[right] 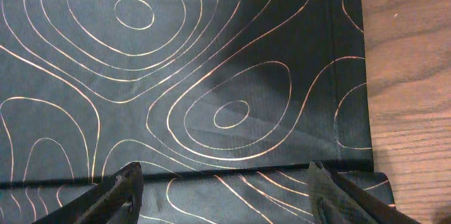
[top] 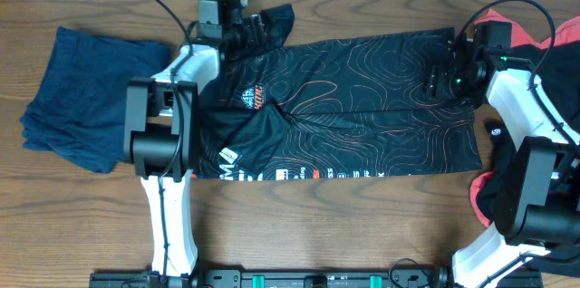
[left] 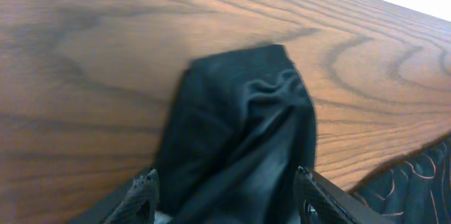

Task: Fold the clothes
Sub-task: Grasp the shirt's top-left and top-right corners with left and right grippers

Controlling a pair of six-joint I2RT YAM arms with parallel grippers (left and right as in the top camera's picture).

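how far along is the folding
Early. The black jersey lies flat with what looks like one lengthwise crease. In hand: left claw open around its sleeve, right claw open over the hem end. Left: finishing it, plus the red garment, not neatly folded.

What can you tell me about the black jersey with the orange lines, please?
The jersey is thin, smooth black fabric with fine orange contour lines, a small chest logo and white lettering along its near edge. It lies flat lengthwise across the wooden table, partly folded, with a straight fold edge showing in the right wrist view. One rumpled sleeve sticks out at the far left, between the open fingers of the left gripper. The right gripper, open, hangs over its right end.
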